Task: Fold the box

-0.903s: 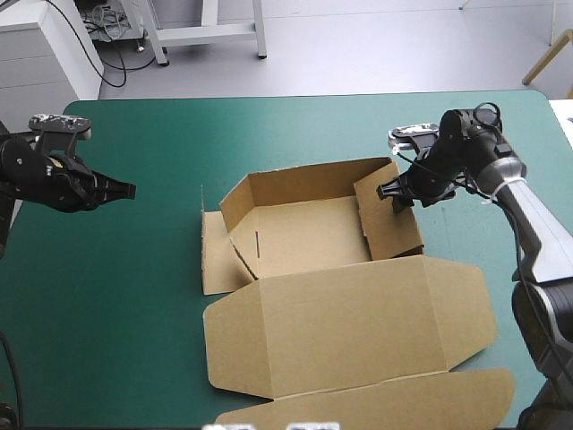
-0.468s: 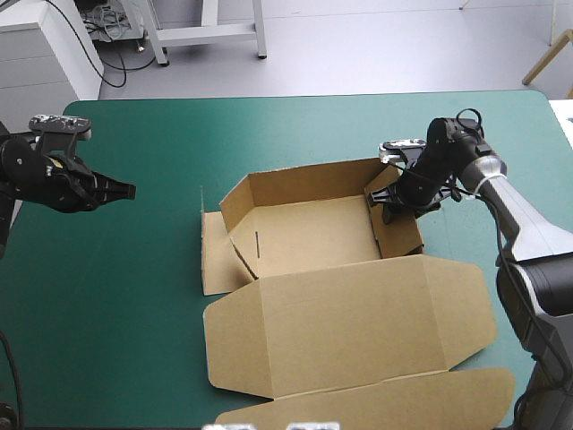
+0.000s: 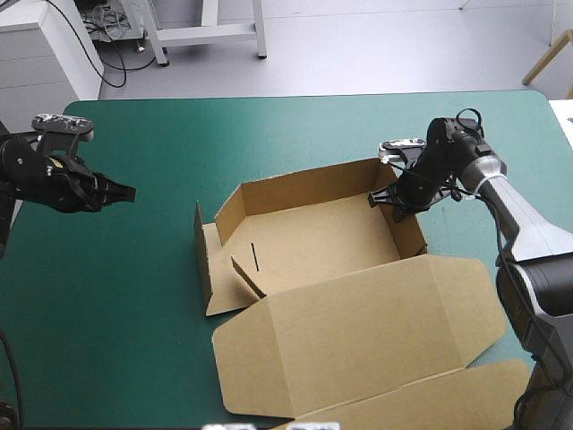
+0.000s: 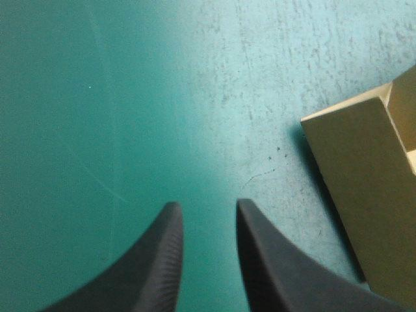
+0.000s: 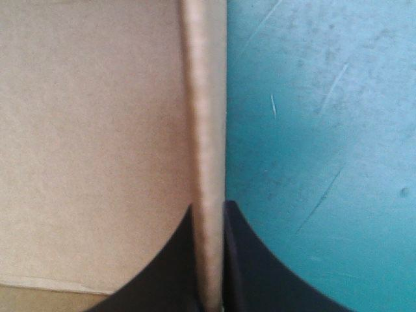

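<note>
The brown box [image 3: 313, 237] stands mid-table as an open tray with its walls raised. Its lid [image 3: 358, 331] lies flat toward the front edge. My right gripper [image 3: 397, 199] is at the tray's right wall, and in the right wrist view my right gripper [image 5: 209, 214] is shut on that wall's top edge [image 5: 205, 97], one finger inside and one outside. My left gripper [image 3: 130, 191] hovers over the teal-green cover well left of the box. In the left wrist view my left gripper [image 4: 207, 207] stands open by a narrow gap, nothing in it, with a corner of the box [image 4: 370, 188] ahead to one side.
The tray's left side flap [image 3: 204, 260] stands nearly upright, with a small inner flap [image 3: 246, 273] leaning into the tray. The lid's tuck flap [image 3: 430, 403] reaches the table's front edge. Bare teal-green cover [image 3: 152, 269] lies between my left gripper and the box.
My right gripper has shut on the tray's right wall, which now stands more upright. The box has shifted slightly right and forward, and its left flap has risen. The left arm has stayed put.
</note>
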Robot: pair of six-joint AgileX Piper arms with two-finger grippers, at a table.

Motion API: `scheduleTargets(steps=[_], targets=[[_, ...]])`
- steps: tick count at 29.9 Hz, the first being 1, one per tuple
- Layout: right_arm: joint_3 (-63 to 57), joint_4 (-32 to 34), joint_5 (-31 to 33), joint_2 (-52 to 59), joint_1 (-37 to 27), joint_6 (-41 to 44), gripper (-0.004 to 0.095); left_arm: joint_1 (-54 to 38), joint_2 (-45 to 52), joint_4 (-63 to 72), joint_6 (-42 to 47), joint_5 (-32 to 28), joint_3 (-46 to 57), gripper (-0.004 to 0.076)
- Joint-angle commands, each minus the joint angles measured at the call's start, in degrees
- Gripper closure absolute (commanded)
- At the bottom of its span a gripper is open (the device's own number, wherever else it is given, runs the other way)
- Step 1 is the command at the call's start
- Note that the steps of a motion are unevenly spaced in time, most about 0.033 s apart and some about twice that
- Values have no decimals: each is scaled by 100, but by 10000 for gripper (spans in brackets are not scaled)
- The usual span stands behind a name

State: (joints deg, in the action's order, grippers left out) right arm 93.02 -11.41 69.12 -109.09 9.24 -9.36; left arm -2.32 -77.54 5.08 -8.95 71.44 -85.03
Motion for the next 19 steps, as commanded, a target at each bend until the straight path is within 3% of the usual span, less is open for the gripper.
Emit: scheduleTargets(steps=[1, 4, 6, 19], targets=[[129, -145, -22, 275, -27, -4, 927, -3, 88, 72, 28, -9, -190, 285], [129, -145, -22, 357, -39, -4, 928, -3, -9, 72, 12, -9, -190, 82], [140, -176, -22, 440, -77, -4, 927, -3, -84, 72, 12, 34, -190, 32], [140, -1738, -15, 1374, -1314, -509, 927, -3, -440, 1125, 98, -137, -190, 34]])
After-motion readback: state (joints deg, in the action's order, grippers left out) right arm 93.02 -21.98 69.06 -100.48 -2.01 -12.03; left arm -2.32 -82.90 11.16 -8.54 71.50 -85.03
